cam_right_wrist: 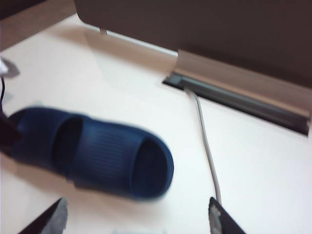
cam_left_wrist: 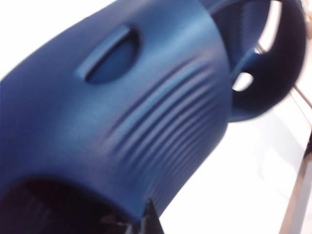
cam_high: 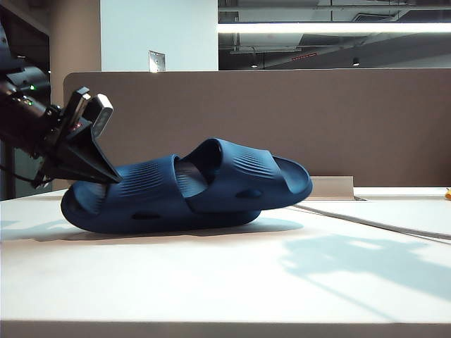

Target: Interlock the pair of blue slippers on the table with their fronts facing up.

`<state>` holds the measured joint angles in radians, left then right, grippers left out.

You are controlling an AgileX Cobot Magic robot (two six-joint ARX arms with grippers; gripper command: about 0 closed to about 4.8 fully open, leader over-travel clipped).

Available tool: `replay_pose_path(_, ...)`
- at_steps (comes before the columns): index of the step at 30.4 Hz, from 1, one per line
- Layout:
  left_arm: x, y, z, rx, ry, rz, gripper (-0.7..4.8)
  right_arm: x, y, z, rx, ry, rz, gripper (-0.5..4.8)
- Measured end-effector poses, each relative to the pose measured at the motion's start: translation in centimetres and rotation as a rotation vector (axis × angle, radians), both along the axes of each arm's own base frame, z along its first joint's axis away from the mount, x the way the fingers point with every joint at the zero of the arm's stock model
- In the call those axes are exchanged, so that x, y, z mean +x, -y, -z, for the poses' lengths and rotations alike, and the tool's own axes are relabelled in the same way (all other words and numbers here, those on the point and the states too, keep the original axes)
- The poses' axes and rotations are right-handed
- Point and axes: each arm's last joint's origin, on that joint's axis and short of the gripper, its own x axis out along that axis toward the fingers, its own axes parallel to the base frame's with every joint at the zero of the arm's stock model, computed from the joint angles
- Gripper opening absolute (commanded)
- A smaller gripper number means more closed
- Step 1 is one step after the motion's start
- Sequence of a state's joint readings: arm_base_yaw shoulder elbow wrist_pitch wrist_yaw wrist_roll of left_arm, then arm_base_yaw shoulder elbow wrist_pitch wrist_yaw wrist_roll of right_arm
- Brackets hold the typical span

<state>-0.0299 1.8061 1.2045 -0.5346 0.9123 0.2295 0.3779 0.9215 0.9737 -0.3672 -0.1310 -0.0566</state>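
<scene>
Pair of blue slippers (cam_high: 187, 186) sits on the table (cam_high: 225, 282), left of centre in the exterior view, already nested: one slipper's heel end pushed through under the other's ribbed strap, both straps up, soles down. Rear slipper's toe end at about 9 o'clock of the pair, tilted slightly up off the tabletop; front slipper's toe points to 3 o'clock. Oval side vents visible on the near flank.

Left gripper (cam_high: 106, 177) comes in from the left edge of the exterior view, fingertips at the toe opening of the rear slipper. Jaws pinched together; tips meet the slipper's rim, and the left wrist view shows the ribbed strap filling the frame with the black fingertips (cam_left_wrist: 148, 219) pressed at the strap's edge. Grip on the rim looks likely, contact point partly hidden.

Right gripper (cam_right_wrist: 139, 219) not seen in the exterior view. Right wrist view looks down from above the table, fingers spread wide apart, nothing between them, well clear of the slippers (cam_right_wrist: 92, 153), which are motion-blurred.

Grey cable (cam_right_wrist: 207, 146) runs across the table from a slot at the brown divider panel (cam_high: 282, 120), at 3 o'clock of the slippers.
</scene>
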Motion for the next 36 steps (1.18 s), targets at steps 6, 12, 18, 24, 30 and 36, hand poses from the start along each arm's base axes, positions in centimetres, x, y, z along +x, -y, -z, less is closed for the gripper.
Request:
replay_pose_path(6,0.6,0.0,-0.1,-0.031,-0.030,-0.072,-0.05,-3.4,1.4,1.9,0.031,0.079,0.001,3.65)
replay_pose_path(12,1.4,0.0,-0.3,-0.107,-0.101,-0.161,-0.05,-5.2,2.1,3.8,0.040,0.078,0.025,3.64)
replay_pose_path(18,1.8,0.1,1.6,-0.155,-0.254,-0.205,-0.05,-5.4,2.2,4.0,0.043,0.068,0.028,3.64)
replay_pose_path(24,1.6,0.6,1.8,-0.155,-0.283,-0.192,-0.05,-5.4,2.2,4.0,0.043,0.068,0.028,3.64)
replay_pose_path(30,1.6,1.1,1.8,-0.147,-0.278,-0.180,0.03,-5.4,2.2,4.0,0.043,0.068,0.028,3.64)
replay_pose_path(36,1.5,1.5,1.8,-0.138,-0.274,-0.170,0.54,-5.3,2.2,4.1,0.040,0.062,0.028,3.64)
